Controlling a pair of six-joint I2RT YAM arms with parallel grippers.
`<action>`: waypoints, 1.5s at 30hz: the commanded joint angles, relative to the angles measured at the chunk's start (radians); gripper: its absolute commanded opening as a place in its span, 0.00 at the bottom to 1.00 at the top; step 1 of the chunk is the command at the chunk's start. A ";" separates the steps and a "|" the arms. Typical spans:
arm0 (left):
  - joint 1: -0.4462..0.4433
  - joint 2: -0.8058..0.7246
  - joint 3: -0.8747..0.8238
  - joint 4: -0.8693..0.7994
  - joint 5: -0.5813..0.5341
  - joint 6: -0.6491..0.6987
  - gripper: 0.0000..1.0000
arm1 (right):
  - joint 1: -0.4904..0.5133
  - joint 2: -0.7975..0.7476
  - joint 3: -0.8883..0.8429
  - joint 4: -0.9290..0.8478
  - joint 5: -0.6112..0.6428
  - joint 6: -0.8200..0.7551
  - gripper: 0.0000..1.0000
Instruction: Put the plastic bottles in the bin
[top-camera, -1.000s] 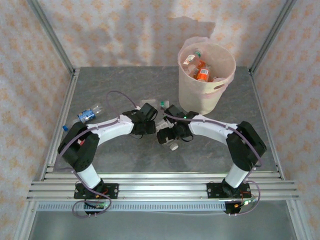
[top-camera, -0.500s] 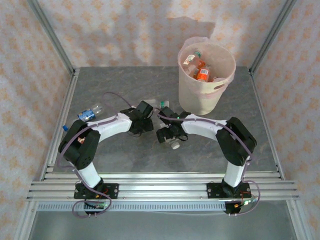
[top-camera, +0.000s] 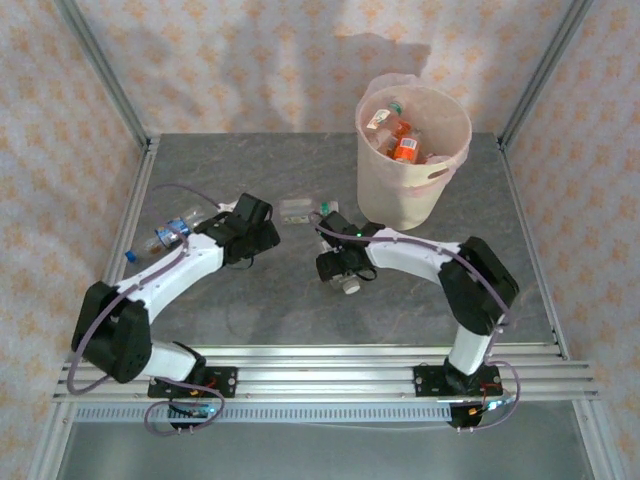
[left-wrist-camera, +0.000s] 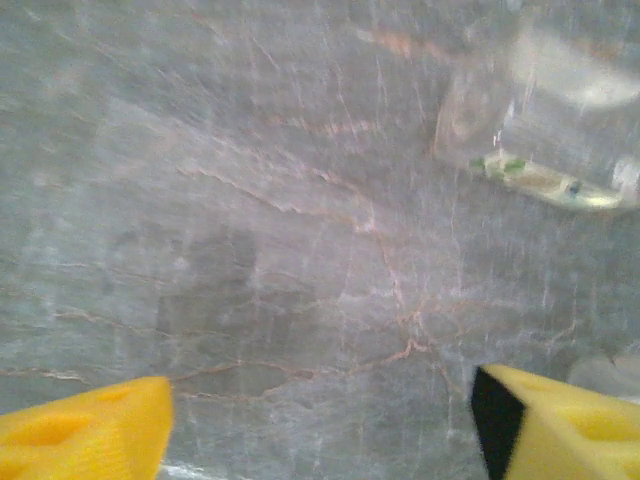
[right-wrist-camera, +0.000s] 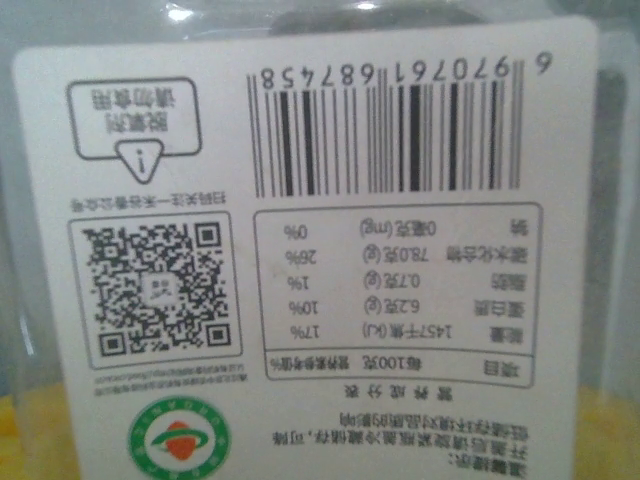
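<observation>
Pickup of a bottle (right-wrist-camera: 300, 250) by the right hand (top-camera: 341, 272) was judged under way, grip unclear, the left hand (left-wrist-camera: 322, 412) held wide and empty; firm closing was needed before the bin (top-camera: 395, 205).

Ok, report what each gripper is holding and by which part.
Left gripper: nothing, jaws apart over the table. Right gripper: set over the labelled body of a clear bottle, but whether it grips cannot be told.

Even bright overhead light, soft shadows on back wall (top-camera: 300, 60); left wrist view motion-blurred; right wrist close-up sharp
</observation>
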 joint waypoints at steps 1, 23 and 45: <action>0.011 -0.070 -0.010 -0.094 -0.138 -0.008 0.90 | 0.012 -0.144 0.043 -0.015 0.032 0.024 0.72; 0.012 -0.271 -0.019 -0.151 -0.283 0.043 1.00 | -0.242 -0.263 0.686 -0.124 0.254 0.081 0.62; 0.012 -0.261 -0.032 -0.135 -0.249 0.049 1.00 | -0.511 0.148 0.953 -0.197 0.138 0.315 0.68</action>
